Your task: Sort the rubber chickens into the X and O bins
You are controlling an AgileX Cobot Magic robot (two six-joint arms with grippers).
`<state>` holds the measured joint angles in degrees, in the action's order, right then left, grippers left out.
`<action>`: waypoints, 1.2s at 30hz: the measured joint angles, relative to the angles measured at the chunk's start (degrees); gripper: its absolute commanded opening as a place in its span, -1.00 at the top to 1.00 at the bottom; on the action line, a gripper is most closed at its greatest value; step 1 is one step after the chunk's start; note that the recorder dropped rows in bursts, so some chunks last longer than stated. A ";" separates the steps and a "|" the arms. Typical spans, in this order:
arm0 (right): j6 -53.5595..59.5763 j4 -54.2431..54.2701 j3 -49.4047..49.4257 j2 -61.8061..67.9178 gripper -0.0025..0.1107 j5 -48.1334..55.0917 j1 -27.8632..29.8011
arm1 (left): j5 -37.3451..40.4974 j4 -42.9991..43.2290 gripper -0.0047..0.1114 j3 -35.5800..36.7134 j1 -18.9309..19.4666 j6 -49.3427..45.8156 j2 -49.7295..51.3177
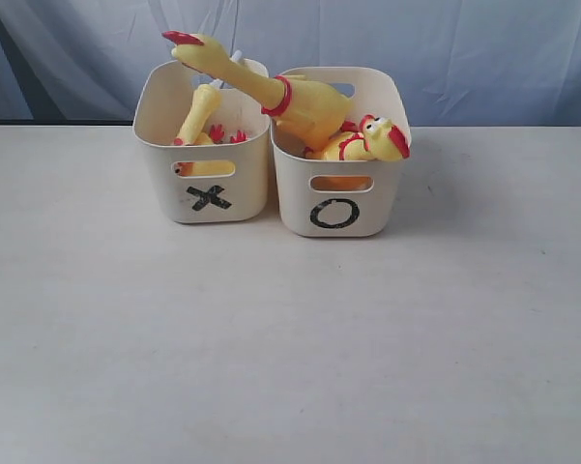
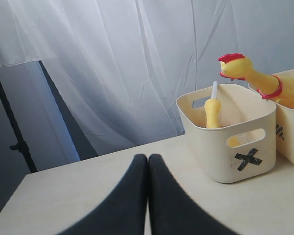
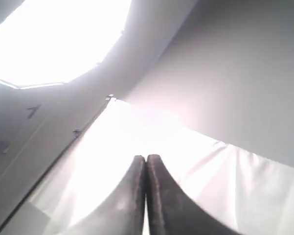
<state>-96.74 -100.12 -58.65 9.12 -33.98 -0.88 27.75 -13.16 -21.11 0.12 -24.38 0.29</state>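
Two cream bins stand side by side at the back of the table. The X bin (image 1: 205, 198) (image 2: 244, 161) holds a slim yellow chicken (image 1: 199, 114) (image 2: 213, 113) with a white tube, red feet beside it. A big chicken (image 1: 271, 92) (image 2: 264, 81) lies in the O bin (image 1: 336, 213) (image 2: 291, 142), its neck and head leaning out over the X bin. Another chicken's head (image 1: 382, 138) rests on the O bin's rim. My left gripper (image 2: 147, 157) is shut and empty, over the table, apart from the X bin. My right gripper (image 3: 146, 158) is shut and empty, pointing up at the ceiling.
A white curtain (image 1: 464, 48) hangs behind the table (image 1: 290, 338). A dark gap with a stand (image 2: 19, 147) shows at the curtain's edge in the left wrist view. Neither arm appears in the exterior view.
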 measured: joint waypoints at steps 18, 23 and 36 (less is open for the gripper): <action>0.00 15.80 23.72 0.16 0.96 23.39 0.05 | 0.00 0.00 0.92 0.00 0.00 0.00 0.00; 0.00 19.17 27.06 0.23 0.96 23.49 0.05 | 0.00 0.00 0.92 0.00 0.00 -0.09 0.00; 0.00 21.64 27.41 0.12 0.96 23.70 0.05 | -0.11 0.00 0.92 0.00 0.00 -0.14 0.00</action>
<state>-96.74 -78.47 -31.24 9.24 -10.28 -0.83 27.64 -13.16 -21.11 0.12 -24.52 0.29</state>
